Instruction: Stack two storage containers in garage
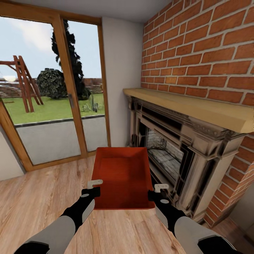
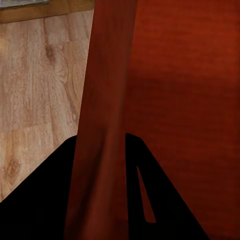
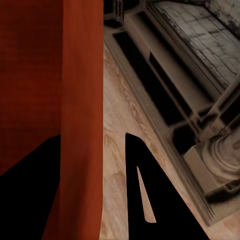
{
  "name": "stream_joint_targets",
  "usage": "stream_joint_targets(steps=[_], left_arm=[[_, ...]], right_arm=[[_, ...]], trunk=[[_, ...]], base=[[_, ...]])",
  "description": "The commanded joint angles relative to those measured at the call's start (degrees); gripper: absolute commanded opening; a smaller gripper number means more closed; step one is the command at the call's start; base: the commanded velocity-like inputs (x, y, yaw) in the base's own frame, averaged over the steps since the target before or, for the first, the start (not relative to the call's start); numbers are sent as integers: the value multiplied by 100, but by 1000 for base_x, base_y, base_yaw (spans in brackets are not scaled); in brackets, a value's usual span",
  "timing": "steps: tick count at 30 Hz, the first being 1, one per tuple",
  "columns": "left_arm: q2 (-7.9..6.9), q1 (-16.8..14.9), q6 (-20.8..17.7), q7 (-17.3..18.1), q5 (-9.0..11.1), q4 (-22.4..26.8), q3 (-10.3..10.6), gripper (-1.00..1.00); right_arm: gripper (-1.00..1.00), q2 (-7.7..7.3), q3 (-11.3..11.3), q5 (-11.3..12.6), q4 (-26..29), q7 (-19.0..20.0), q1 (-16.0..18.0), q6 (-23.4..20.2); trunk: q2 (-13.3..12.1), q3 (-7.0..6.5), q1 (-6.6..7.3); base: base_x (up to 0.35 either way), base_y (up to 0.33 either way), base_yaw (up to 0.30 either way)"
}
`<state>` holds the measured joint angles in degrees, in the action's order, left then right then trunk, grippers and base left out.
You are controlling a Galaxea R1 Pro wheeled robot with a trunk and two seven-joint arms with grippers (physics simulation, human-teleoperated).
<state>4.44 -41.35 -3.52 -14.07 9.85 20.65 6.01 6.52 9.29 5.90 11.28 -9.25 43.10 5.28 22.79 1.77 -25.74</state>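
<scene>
Holding storage container (orange-red, smooth, open-topped) | your left gripper clamps its left wall | right gripper clamps right wall.

Wood-plank floor bears the brick fireplace.

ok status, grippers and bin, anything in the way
Left gripper shut on bin left wall, right gripper shut on right wall. Bin held over wood floor. Fireplace close on the right.
</scene>
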Motion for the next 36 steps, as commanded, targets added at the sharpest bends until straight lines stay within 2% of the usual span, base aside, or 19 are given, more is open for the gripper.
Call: stream_joint_targets(steps=[1,8,27,36], left_arm=[[-5,-5,-35,-70,-2,18,14,-100],[-5,-5,-35,-70,-6,18,14,-100],[-5,-5,-35,-70,-10,18,22,-100],[-5,-5,-35,-70,-10,18,17,-100]], right_arm=[[-100,-2,56,61,-12,-31,6,27],[-100,-2,56,66,-12,-27,6,17],[-100,-2,56,65,-12,-24,6,-2],[-100,-2,56,61,-12,-24,6,-1]], trunk=[[13,4,-4],[13,-52,-4],[13,-59,-4],[13,-59,-4]], base=[[0,0,0],[0,0,0],[-1,0,0],[-252,0,0]])
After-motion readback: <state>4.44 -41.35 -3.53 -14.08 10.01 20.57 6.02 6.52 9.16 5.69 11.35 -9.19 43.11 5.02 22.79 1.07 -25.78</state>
